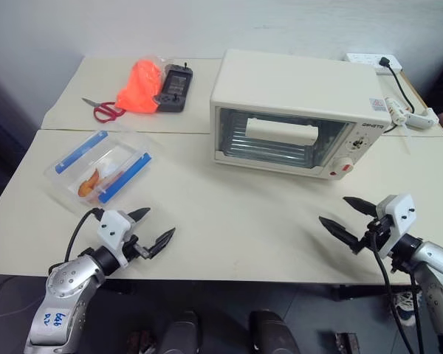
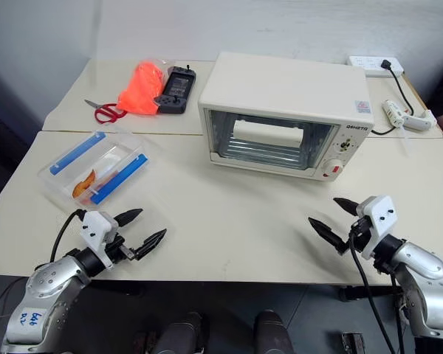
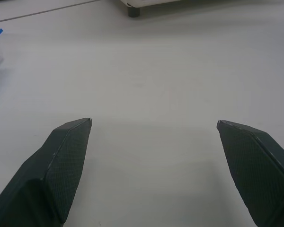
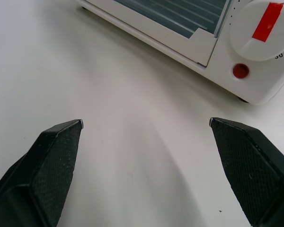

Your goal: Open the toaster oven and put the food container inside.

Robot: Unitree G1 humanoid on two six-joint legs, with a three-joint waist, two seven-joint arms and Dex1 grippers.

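Both tools, left tool (image 1: 153, 227) and right tool (image 1: 345, 218), hover wide open and empty over the surface (image 1: 236, 221), toaster oven (image 1: 299, 114) door shut, food container (image 1: 102, 169) near the left tool, so door opening comes first: reach the handle (image 1: 282, 133).

Cream-white toaster oven (image 1: 299, 110) with a red button (image 1: 346, 168); clear food container (image 1: 100, 171) with blue clip strips, orange food; neon-orange plastic bag (image 1: 138, 86); red-handled scissors (image 1: 103, 110); black handheld console (image 1: 174, 87).
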